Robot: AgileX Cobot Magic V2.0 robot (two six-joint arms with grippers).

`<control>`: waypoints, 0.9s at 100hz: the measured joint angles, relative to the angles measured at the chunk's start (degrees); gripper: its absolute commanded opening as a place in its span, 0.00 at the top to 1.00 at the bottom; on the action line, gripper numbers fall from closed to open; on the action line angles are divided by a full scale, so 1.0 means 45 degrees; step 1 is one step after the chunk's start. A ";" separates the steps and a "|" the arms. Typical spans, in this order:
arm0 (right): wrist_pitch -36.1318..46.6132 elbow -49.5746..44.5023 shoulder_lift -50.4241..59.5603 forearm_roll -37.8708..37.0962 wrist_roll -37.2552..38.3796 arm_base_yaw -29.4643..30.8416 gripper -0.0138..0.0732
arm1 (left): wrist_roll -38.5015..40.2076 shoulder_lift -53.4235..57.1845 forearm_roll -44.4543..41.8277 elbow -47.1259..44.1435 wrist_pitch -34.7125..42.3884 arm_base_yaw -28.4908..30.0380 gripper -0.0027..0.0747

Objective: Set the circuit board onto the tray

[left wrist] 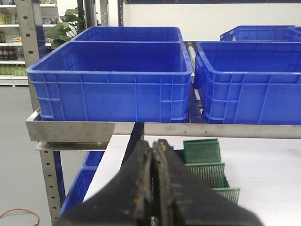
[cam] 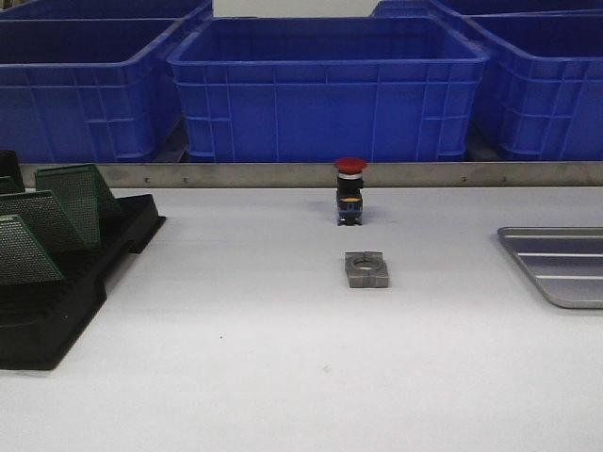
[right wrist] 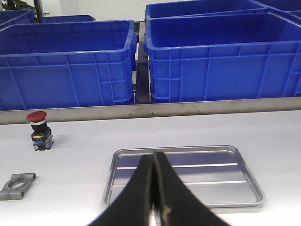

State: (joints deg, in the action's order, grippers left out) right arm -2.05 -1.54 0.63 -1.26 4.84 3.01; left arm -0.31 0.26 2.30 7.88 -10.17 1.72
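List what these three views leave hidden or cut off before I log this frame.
- Tray: front view cuts off its right part at the edge; right wrist view's shut right gripper covers its near rim.
- Black rack: cut by the front view's left edge, so its board count is unclear.
- Circuit boards: left wrist view's shut left gripper hides the nearer ones.
- Both arms: absent from the front view.

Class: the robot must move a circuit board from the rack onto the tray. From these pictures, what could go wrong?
1. The circuit boards lean close together in the black rack, so a grasp might disturb a neighbour.
2. The red push button and metal bracket stand between rack and tray; a low carry could hit them.
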 measured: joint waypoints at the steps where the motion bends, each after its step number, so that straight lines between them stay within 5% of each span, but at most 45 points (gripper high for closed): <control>1: 0.0000 0.0000 0.0000 0.0000 0.0000 0.0000 0.91 | 0.0000 0.0000 0.0000 0.0086 -0.0198 0.0000 0.99; 31: 0.0000 0.0000 0.0000 0.0000 0.0000 0.0000 0.91 | 0.0000 -0.1913 -0.0022 0.3639 -0.4810 0.0000 0.99; 62: 0.0000 0.0000 0.0000 0.0000 0.0000 0.0000 0.91 | -0.0020 -0.6181 -0.0022 0.6355 -0.6754 0.0000 0.98; 69: 0.0000 0.0000 0.0000 0.0000 0.0000 0.0000 0.91 | -0.0213 -0.7063 -0.0022 0.6721 -0.6876 0.0000 0.90; 90: 0.0000 0.0000 0.0000 0.0000 0.0000 0.0000 0.91 | -0.0852 -0.9422 0.0482 0.7536 -0.6985 0.0000 0.41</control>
State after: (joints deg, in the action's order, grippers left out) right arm -2.05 -1.54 0.63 -1.26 4.84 3.01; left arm -4.14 -42.14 4.47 41.79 -41.60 1.72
